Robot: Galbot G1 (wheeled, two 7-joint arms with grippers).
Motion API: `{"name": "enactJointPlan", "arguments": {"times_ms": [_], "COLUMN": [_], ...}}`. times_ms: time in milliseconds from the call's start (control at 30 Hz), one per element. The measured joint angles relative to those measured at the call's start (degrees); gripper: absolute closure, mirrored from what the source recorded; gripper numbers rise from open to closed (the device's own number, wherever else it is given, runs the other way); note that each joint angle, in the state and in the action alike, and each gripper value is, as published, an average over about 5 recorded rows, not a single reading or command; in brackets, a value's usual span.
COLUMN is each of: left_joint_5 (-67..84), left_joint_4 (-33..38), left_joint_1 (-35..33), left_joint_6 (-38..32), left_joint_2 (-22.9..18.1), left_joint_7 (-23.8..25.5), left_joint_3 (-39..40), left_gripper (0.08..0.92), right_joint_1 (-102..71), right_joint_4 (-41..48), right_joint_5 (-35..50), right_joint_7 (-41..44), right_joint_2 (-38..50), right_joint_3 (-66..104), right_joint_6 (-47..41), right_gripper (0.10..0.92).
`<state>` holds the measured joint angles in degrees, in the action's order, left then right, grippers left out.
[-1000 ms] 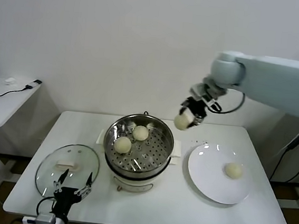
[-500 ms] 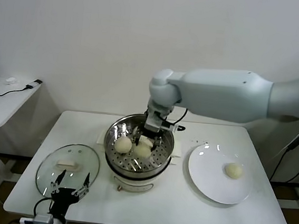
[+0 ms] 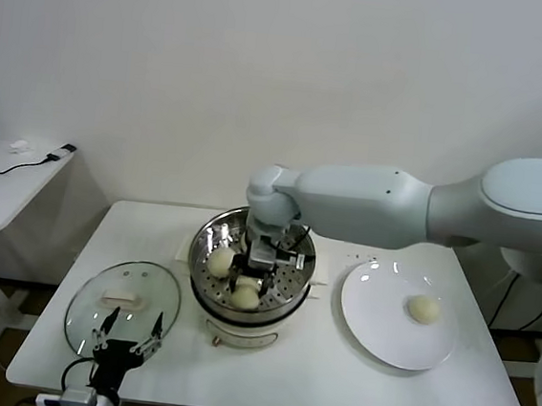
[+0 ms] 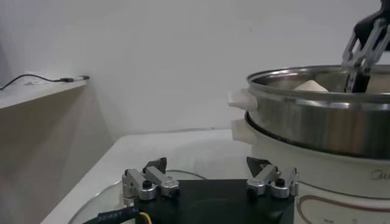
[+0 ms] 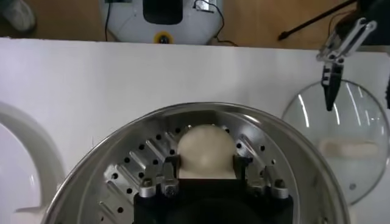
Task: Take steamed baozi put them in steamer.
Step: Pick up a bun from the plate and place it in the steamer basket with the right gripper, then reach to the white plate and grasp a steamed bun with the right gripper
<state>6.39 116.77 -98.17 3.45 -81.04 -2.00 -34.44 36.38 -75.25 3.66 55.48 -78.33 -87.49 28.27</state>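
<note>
The steamer [image 3: 251, 278] stands on the white table [image 3: 331, 382], and everything else is placed from it. The right gripper [image 3: 250, 280] reaches down inside the steamer, over the near part of its perforated tray, with its fingers opening around a bun [image 3: 246, 298]; in the right wrist view that bun [image 5: 206, 151] sits between the two fingers [image 5: 172, 165], just above the tray holes. A second bun [image 3: 220, 261] lies on the tray on the steamer's left side, close beside the gripper. Another bun lies behind the gripper. To the right of the steamer, just beside it, is a white plate [image 3: 379, 330] with one bun [image 3: 423, 309] on it. To the left of the steamer, near it, a glass lid [image 3: 123, 306] lies flat on the table. The left gripper [image 3: 127, 335] hangs over the near edge of that lid, well apart from the steamer, its fingers [image 4: 145, 181] spread apart and holding nothing.
</note>
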Motion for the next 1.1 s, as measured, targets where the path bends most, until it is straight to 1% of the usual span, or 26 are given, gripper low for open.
{"name": "enactJointPlan", "arguments": {"times_ms": [133, 233, 400, 633, 833, 967, 1100], "left_joint_5": [0.0, 0.0, -0.2, -0.3, 0.0, 0.1, 0.1], "left_joint_4": [0.1, 0.3, 0.4, 0.1, -0.2, -0.3, -0.4], "left_joint_1": [0.0, -0.1, -0.1, 0.1, 0.4, 0.6, 0.5], "left_joint_6": [0.0, 0.0, 0.0, -0.1, -0.2, 0.1, 0.3], "left_joint_2": [0.0, 0.0, 0.0, 0.1, 0.5, 0.6, 0.6], "left_joint_7": [0.0, -0.1, 0.0, 0.0, 0.0, 0.1, 0.3], "left_joint_3": [0.0, 0.0, 0.3, 0.4, 0.2, 0.0, -0.2], "left_gripper": [0.177, 0.177, 0.177, 0.177, 0.177, 0.177, 0.177], "right_joint_1": [-0.4, 0.2, 3.6, 12.4, 19.6, 20.7, 18.0], "right_joint_4": [0.3, 0.1, 0.2, 1.6, 1.5, 1.2, 1.7], "right_joint_5": [-0.7, -0.2, 3.4, 13.4, 18.9, 20.1, 20.0], "right_joint_7": [-0.9, -0.9, 1.6, 5.5, 6.5, 6.3, 5.3], "right_joint_2": [0.0, 0.5, 3.1, 10.8, 20.8, 27.9, 34.1], "right_joint_3": [0.6, 1.1, 0.9, -4.0, -12.7, -17.1, -18.2], "right_joint_6": [0.7, 1.3, 2.3, 0.9, -7.4, -13.7, -19.5], "right_gripper": [0.248, 0.21, 0.203, 0.203, 0.202, 0.203, 0.203]}}
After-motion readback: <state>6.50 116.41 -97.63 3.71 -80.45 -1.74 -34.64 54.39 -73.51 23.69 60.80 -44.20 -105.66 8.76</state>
